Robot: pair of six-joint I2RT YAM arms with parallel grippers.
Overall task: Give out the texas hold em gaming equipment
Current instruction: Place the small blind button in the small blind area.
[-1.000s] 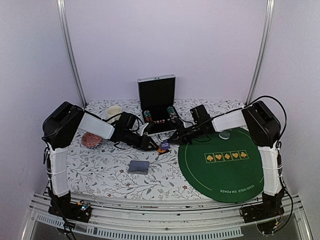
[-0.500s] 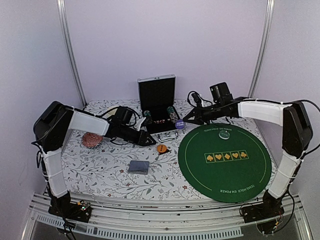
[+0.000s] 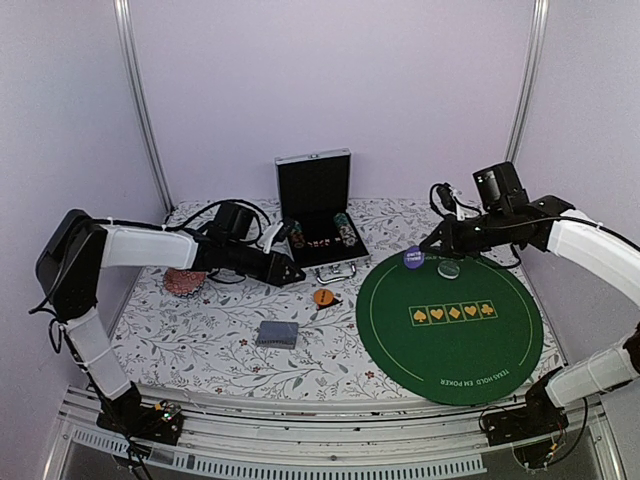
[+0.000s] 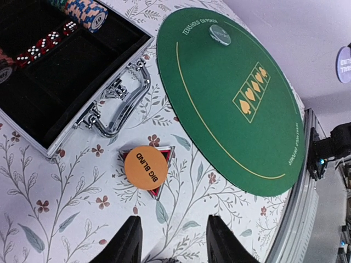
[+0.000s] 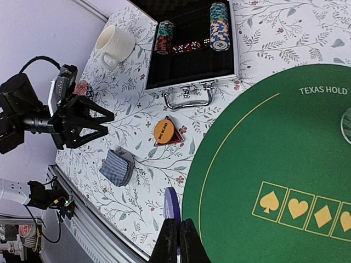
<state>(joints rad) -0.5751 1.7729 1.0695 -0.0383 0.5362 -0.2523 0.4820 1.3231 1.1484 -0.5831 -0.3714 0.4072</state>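
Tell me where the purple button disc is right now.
In the top view the purple button disc is pinched in the right tool, over the far left edge of the green poker mat, near the clear disc.

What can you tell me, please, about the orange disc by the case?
The orange disc is round, flat and looks like plastic, printed BIG BLIND in black. It lies face up on a dark, red-edged triangular marker, which it partly covers, on the floral cloth beside the case handle. Nothing else touches it.

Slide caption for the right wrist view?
Right gripper holds purple disc edge-on at the green mat edge; orange button lies near open case.
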